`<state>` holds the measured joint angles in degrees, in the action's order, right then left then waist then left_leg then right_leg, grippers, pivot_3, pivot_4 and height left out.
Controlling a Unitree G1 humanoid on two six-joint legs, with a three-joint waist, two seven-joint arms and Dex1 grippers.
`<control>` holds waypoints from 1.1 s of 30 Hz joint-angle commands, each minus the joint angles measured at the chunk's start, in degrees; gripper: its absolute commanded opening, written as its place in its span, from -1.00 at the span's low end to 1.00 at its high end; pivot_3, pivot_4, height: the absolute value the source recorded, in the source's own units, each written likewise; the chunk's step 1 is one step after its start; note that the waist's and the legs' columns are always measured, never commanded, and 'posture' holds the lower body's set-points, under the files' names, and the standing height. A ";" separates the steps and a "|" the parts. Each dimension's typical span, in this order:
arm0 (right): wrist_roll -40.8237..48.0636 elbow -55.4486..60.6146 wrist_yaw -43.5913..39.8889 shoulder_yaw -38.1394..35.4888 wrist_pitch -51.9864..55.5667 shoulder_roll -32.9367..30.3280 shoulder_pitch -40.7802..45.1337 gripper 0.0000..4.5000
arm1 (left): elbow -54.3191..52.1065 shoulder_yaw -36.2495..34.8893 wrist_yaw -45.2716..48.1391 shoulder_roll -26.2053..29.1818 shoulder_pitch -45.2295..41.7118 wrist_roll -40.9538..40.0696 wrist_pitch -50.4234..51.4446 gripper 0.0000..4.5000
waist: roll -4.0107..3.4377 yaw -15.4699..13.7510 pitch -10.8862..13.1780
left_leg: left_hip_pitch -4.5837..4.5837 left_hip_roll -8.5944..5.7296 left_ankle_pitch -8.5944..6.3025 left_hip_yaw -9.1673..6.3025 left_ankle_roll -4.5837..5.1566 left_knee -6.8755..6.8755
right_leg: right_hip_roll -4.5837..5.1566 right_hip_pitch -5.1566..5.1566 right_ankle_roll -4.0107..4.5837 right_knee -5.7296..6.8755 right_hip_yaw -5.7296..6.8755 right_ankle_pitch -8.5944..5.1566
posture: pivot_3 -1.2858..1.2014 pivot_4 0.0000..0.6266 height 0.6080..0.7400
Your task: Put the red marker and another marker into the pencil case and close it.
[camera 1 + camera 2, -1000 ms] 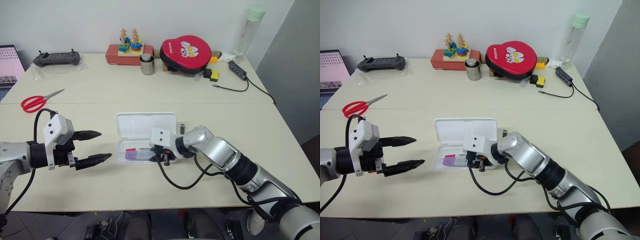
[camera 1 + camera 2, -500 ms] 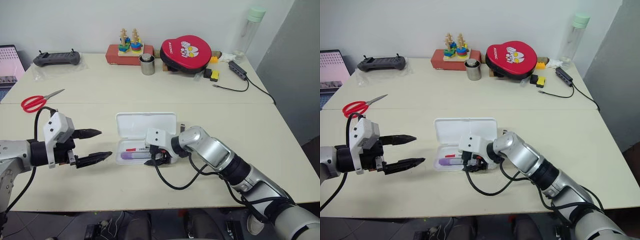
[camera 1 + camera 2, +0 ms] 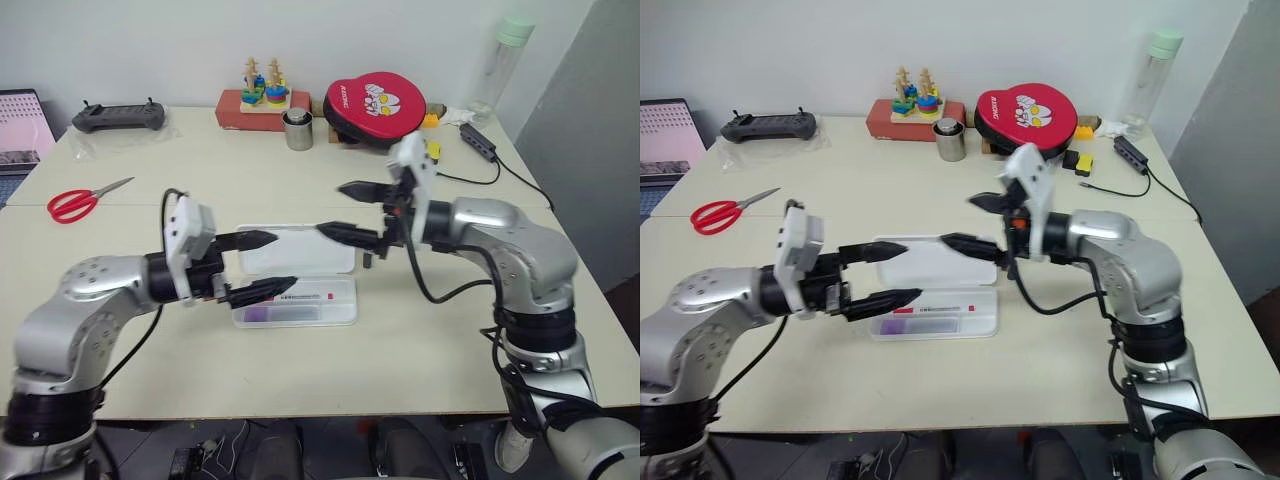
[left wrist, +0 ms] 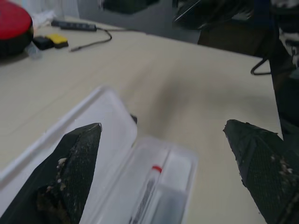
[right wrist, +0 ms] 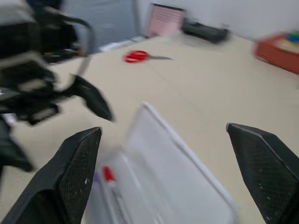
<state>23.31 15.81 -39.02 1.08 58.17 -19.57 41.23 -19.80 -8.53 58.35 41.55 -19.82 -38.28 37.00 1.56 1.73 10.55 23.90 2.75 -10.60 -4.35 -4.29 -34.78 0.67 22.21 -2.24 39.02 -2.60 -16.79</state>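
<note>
A: Here, where do the task items lie?

B: The pencil case (image 3: 940, 300) sits open on the table (image 3: 890, 190), lid laid flat behind the tray. Inside the tray lie the red marker (image 3: 940, 297) and, beside it, the lavender marker (image 3: 902, 325).

A: And the grippers?

B: The left gripper (image 3: 885, 276) hovers at the case's left end, jaws apart, empty. The right gripper (image 3: 975, 222) hangs above the lid's right end, jaws spread wide, holding nothing.
</note>
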 commanded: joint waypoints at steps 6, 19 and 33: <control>-7.25 -1.80 12.71 4.55 2.55 -1.31 -5.15 0.99 | 6.36 4.09 1.43 -2.83 -7.20 1.84 -4.09 1.00 | -0.02 0.69 0.01 | 0.01 0.00 -0.01 0.06 0.01 0.05 | -0.02 0.04 0.02 -0.02 -0.07 -0.01 | 0.03 -0.52 1.00; -13.44 -14.96 21.94 6.16 -3.39 7.29 -3.42 0.99 | 11.12 5.08 4.07 -2.43 -10.37 3.70 -6.68 1.00 | -0.02 0.85 0.01 | 0.04 -0.01 -0.01 0.07 0.01 0.05 | -0.02 0.05 0.01 -0.04 -0.08 0.00 | 0.03 -0.52 1.00; -17.05 -19.23 21.25 10.81 -4.68 7.06 -4.63 0.53 | 9.39 4.59 2.51 -2.80 -9.78 2.69 -6.30 1.00 | -0.02 0.72 0.01 | 0.02 -0.01 -0.01 0.05 0.01 0.04 | -0.02 0.03 0.01 -0.03 -0.06 0.00 | 0.03 -0.52 1.00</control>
<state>7.74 -3.11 -18.31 12.44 53.92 -11.64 37.17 -8.63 -2.82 61.19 38.79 -29.08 -34.93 30.88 1.54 2.45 10.56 23.92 2.74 -10.61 -4.30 -4.28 -34.75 0.65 22.24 -2.23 38.99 -2.67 -16.79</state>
